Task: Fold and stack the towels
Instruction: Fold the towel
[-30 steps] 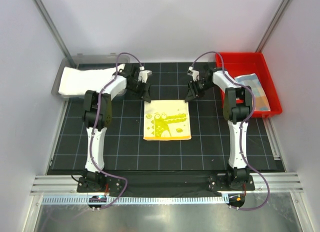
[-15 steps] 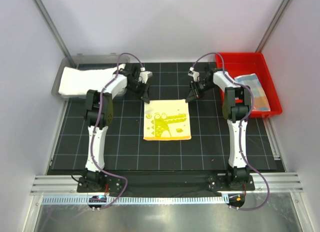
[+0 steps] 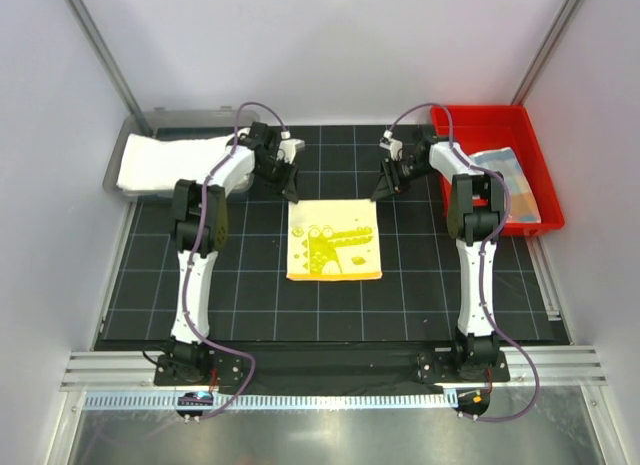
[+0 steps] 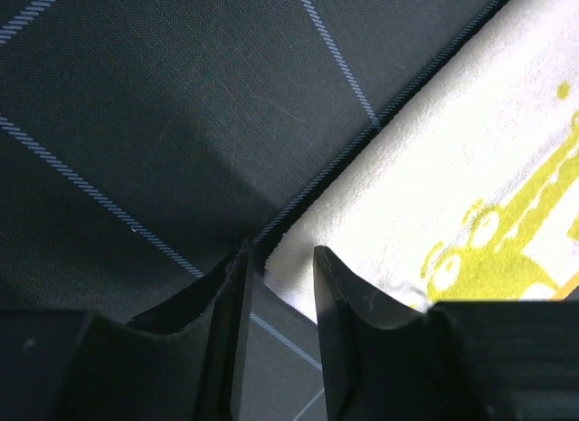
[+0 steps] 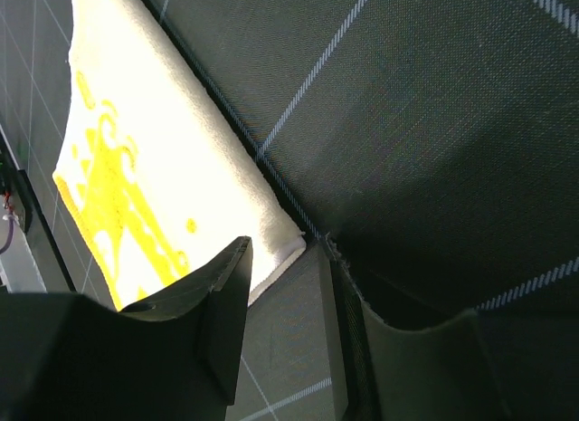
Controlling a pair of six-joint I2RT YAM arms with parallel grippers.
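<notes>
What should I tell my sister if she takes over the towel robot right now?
Left claw: partly open, straddling the yellow towel at its far left corner, not clamped.
Right claw: partly open, straddling its far right corner.
White towel: on the grey tray, left. Blue patchwork towel: in the red bin, right.
Done: yellow towel lies flat on the mat.
To do: pinch both corners, fold it, stack it, then probably the blue one.

The right gripper stands at six o'clock, jaws apart over the black gridded mat. The yellow patterned towel stretches from eleven toward seven o'clock, its near corner lying between the fingertips.
</notes>
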